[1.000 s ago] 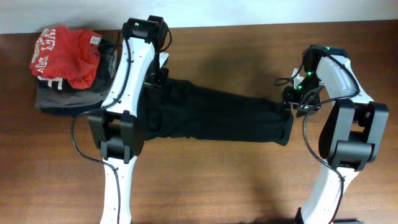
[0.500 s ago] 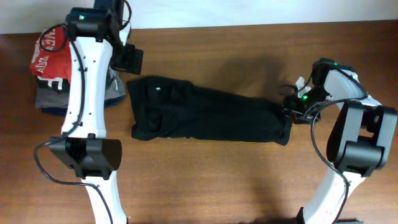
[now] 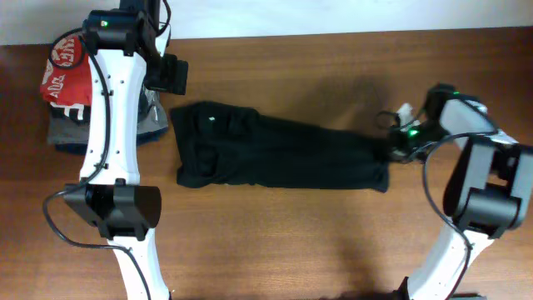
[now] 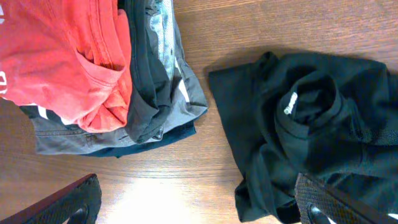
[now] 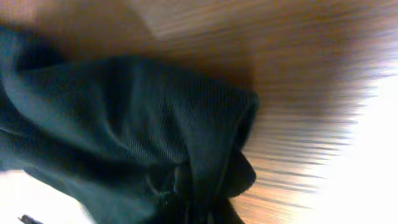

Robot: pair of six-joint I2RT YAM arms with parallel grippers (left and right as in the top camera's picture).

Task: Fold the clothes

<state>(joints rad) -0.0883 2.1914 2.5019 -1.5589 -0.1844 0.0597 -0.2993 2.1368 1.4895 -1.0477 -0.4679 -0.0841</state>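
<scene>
A long black garment (image 3: 275, 154) lies flat across the middle of the table, its waist end at the left. My left gripper (image 3: 171, 75) hovers open just beyond the garment's top left corner, holding nothing. In the left wrist view the black garment (image 4: 311, 124) sits at the right, and the left gripper (image 4: 199, 202) shows bare wood between its wide-spread fingers (image 4: 78, 199). My right gripper (image 3: 398, 148) is at the garment's right end. In the right wrist view the black garment (image 5: 124, 124) bunches into the shut right gripper (image 5: 199, 211), whose fingers are hidden by cloth.
A stack of folded clothes (image 3: 79, 92) with a red shirt on top sits at the table's far left; the same stack (image 4: 93, 68) fills the upper left of the left wrist view. The table's back edge runs just behind both arms.
My left arm has lifted off the garment's left end and swung back left, jaws opening wide. My right gripper has shut on the garment's right end and barely shifted.
</scene>
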